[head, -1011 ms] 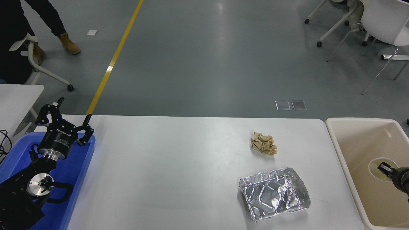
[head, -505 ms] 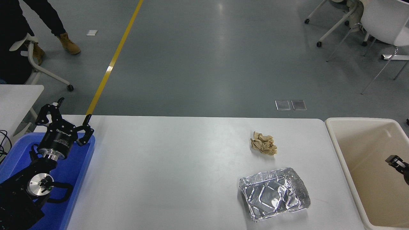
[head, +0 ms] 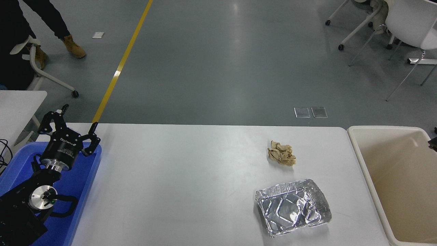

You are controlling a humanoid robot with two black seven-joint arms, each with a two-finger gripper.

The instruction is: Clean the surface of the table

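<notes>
While two pieces of litter lie on the right half of the desk, the scene reads, left to right:

Left pincer (head: 72, 127): parked at the lower left above a blue plastic tray (head: 79, 191), its black fingers spread wide and holding nothing.

Desk surface: the large matte white tabletop with rounded corners (head: 177, 184) fills the middle of the view and is bare on its left and centre.

Crumpled brown paper ball (head: 282, 153): right of centre, towards the far edge.

Crushed silver foil tray (head: 293, 207): nearer the camera, close to the paper but apart from it.

Beige plastic tub (head: 382, 177): just beside the desk's right edge, nothing showing inside it.

Right pincer (head: 433, 144): only a dark sliver at the right edge over the tub; I cannot tell how its fingers stand.

Step in hand: probably between items, with no object held in view.

Next move: likely a reach left to the paper or foil, a grip on it, then a carry to the tub.
</notes>
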